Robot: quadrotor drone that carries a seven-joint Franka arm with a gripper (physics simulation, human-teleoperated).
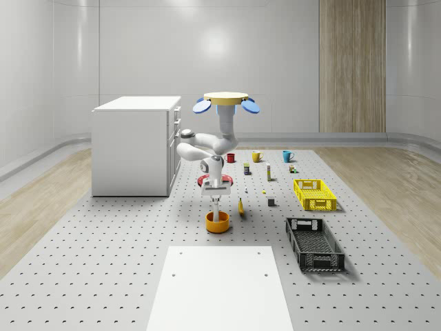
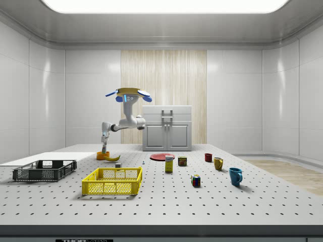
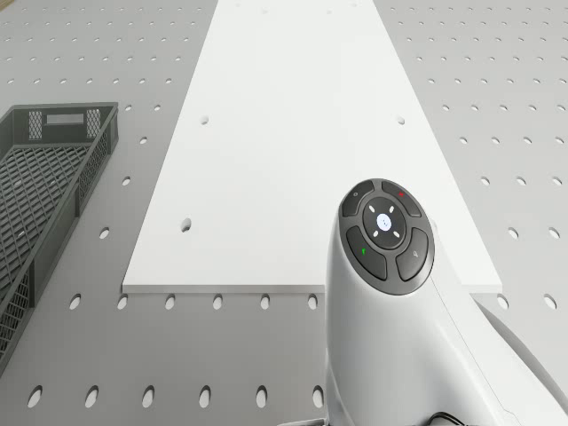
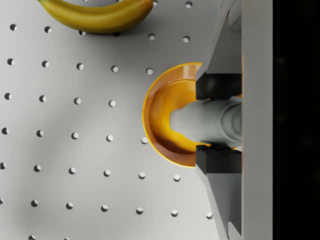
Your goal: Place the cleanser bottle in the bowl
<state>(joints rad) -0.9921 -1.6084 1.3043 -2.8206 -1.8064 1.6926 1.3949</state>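
I see a big grey table (image 1: 103, 262) full of little round holes, with a flat white board (image 3: 293, 133) lying on it. A white cabinet (image 1: 134, 145) stands at the back. My drone (image 1: 225, 102) hovers in the air above the table, near the cabinet, and its smooth white arm (image 1: 207, 148) bends down. A black crate (image 1: 315, 243) and a yellow crate (image 1: 314, 194) are made of mesh. The gripper (image 4: 216, 123) hangs right over the round orange bowl (image 4: 162, 117) and is clamped on the pale grey bottle (image 4: 205, 122). The bottle's end points down into the bowl. The wrist view shows the black pads (image 4: 217, 86) pressing both sides of the bottle; the whole-scene view does not. A curved yellow banana (image 4: 97, 15) lies near the bowl.
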